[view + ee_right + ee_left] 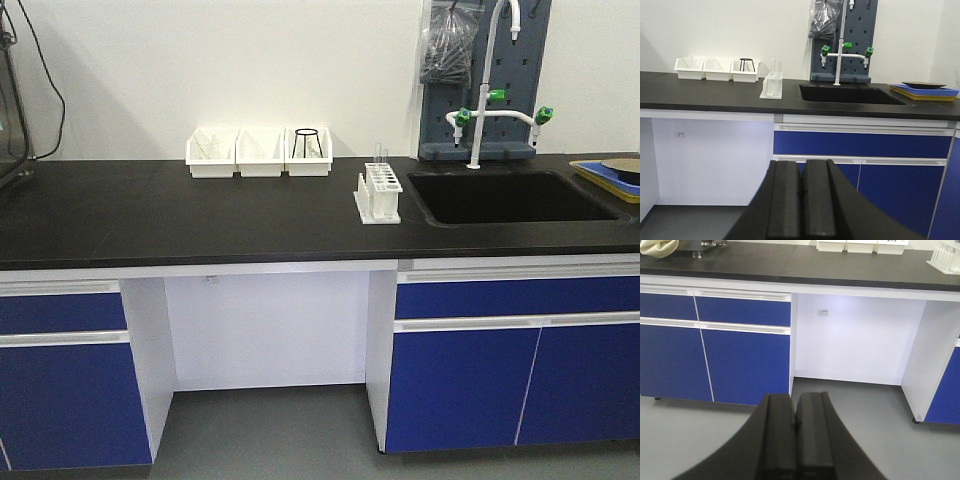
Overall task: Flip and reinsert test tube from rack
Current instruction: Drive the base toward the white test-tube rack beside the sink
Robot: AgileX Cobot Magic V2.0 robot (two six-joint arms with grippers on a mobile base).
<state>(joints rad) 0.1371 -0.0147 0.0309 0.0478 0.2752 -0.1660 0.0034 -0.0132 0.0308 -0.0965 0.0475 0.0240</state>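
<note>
The white rack (378, 193) stands on the black counter just left of the sink. A clear test tube (380, 158) stands upright in it, rising above its top. The rack also shows in the right wrist view (771, 87) with the tube (774, 66), and at the top right corner of the left wrist view (946, 257). My left gripper (796, 405) is shut and empty, low in front of the cabinets. My right gripper (802, 170) is shut and empty, above counter height. Neither gripper shows in the front view.
Three white bins (260, 152) sit at the back of the counter (150, 215). The sink (505, 198) with a tap (487, 100) is right of the rack. A yellow and blue tray (610, 178) lies at the far right. Blue cabinets (500, 380) are below.
</note>
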